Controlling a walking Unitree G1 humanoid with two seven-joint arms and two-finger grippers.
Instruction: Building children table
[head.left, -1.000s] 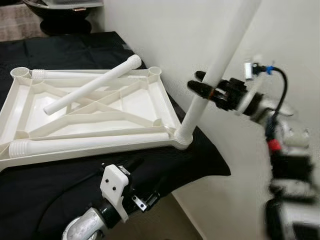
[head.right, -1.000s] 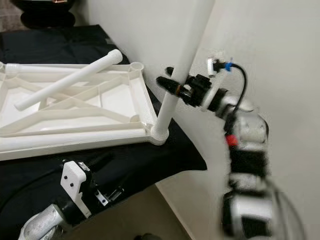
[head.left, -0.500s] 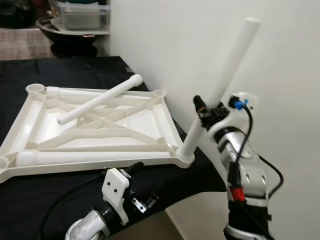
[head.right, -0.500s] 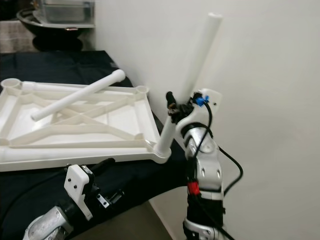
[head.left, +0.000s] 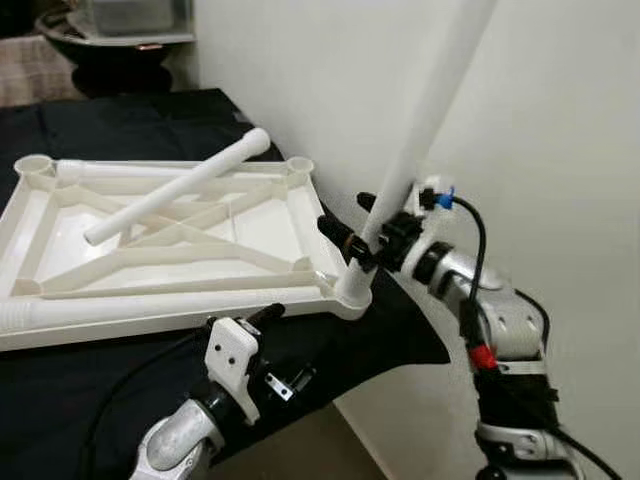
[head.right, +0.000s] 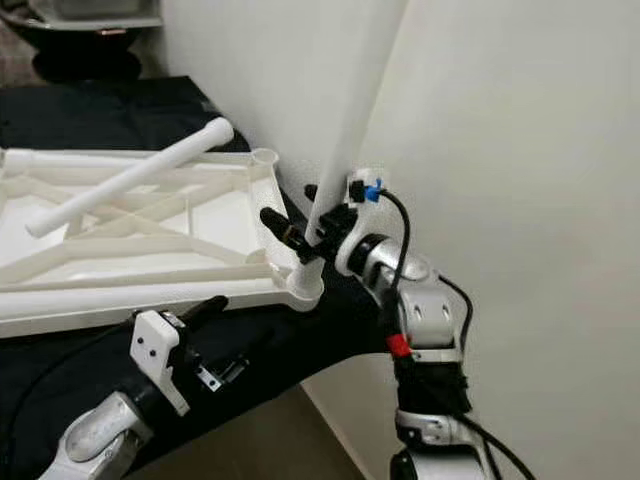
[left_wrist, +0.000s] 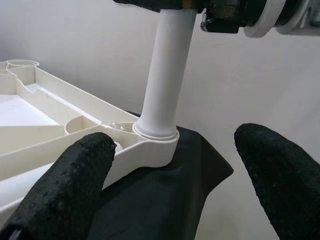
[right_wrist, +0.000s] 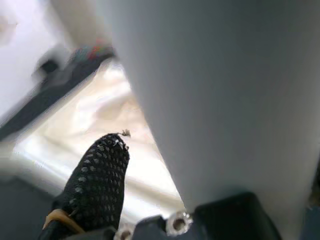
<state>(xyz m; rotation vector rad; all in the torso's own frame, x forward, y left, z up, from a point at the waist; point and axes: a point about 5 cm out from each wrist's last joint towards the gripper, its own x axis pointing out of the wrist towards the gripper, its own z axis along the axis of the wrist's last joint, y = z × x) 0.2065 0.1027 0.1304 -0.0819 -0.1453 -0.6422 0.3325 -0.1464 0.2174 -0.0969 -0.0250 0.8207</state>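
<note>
While the upturned white tabletop (head.left: 170, 235) lay on a black cloth (head.left: 90, 390) across the left half of the head views, four legs could be counted: one standing leg (head.left: 420, 150) seated in the corner socket (head.left: 350, 295) at centre frame, one loose leg (head.left: 175, 187) lying slantwise across the ribs, one leg (head.left: 150, 305) lying along the near rim, and a fourth (head.left: 150, 170) along the far rim. The standing leg rose tilted toward the upper right, its top cut off by the frame edge. Two grippers were at work. The right gripper (head.left: 358, 232) was open round the standing leg just above the socket; its wrist view was blurred, with one fingertip (right_wrist: 97, 175) beside the pale tube. The left gripper (left_wrist: 175, 170) hung low at bottom centre, fingers spread wide and holding nothing; its wrist view alone showed the leg's collar sitting flush in the socket. A dark bowl (head.left: 110, 45) in the upper left was partly cut off.
</note>
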